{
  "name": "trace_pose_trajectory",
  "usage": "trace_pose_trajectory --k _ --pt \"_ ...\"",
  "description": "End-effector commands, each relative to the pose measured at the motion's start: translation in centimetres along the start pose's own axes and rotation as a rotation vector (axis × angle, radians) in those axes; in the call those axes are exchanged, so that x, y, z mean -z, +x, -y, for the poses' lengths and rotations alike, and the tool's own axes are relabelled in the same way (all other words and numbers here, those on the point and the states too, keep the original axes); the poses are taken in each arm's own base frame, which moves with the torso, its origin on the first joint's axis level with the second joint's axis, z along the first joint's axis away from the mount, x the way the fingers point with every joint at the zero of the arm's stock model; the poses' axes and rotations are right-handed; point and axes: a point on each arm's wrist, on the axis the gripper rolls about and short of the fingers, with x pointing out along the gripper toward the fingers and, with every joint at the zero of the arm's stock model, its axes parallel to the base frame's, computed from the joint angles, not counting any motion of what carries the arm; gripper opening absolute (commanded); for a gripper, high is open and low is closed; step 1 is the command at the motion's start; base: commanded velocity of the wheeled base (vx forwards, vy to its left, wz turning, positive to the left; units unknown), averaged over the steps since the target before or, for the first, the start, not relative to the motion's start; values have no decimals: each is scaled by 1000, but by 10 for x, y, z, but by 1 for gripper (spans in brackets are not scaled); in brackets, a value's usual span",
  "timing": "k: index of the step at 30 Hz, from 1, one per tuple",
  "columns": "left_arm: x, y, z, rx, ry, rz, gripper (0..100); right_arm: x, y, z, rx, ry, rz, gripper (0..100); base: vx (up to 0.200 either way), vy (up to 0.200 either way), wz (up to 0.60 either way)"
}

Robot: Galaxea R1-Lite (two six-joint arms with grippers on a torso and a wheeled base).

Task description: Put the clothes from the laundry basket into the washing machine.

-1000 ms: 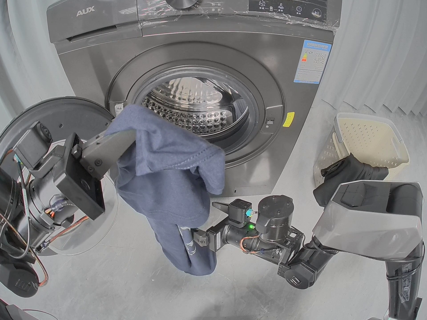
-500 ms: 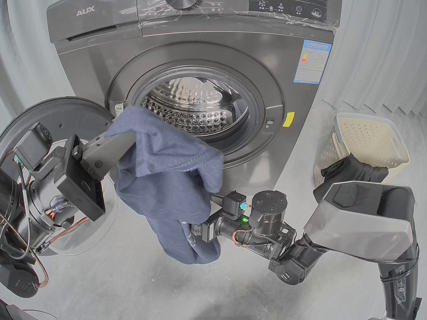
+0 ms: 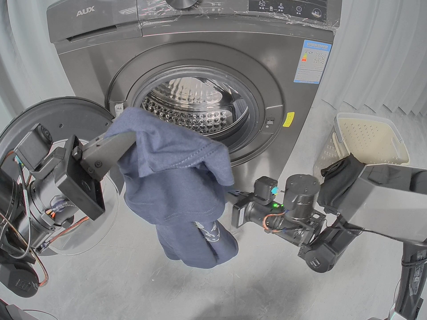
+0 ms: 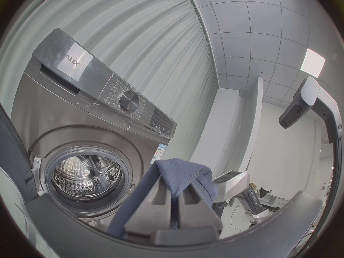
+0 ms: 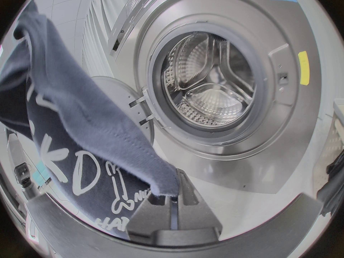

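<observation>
My left gripper (image 4: 174, 194) is clamped on the top fold of the blue shirt (image 3: 178, 170), which hangs below it in front of the washing machine (image 3: 267, 63), outside the open drum. My right gripper (image 5: 172, 194) pinches a lower corner of the shirt. A black garment (image 3: 340, 176) drapes over the laundry basket (image 3: 373, 138) rim.

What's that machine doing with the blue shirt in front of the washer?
The robot is loading laundry. It holds a blue garment up in front of the washing machine. The left gripper pinches the upper part and the right gripper an edge lower down. The door is swung open and the drum looks empty, so the garment is not yet inside. Beside the machine, a dark garment hangs over the rim of the laundry basket.
</observation>
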Motion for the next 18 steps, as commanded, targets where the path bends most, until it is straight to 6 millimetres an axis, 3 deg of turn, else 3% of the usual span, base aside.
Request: trace_pose_trajectory --k 1,8,14,18 --pt "1 0 -1 -6 -1 -4 0 -36 -31 23 68 -26 55 0 0 0 0" --pt "2 -1 -7 -32 6 -9 0 -58 -56 30 93 -33 96 0 0 0 0" --pt "4 -4 -9 -55 2 -24 0 -90 -84 23 85 -46 181 0 0 0 0" --pt "7 -8 -13 -78 2 -41 0 -99 -98 19 74 -42 209 0 0 0 0"
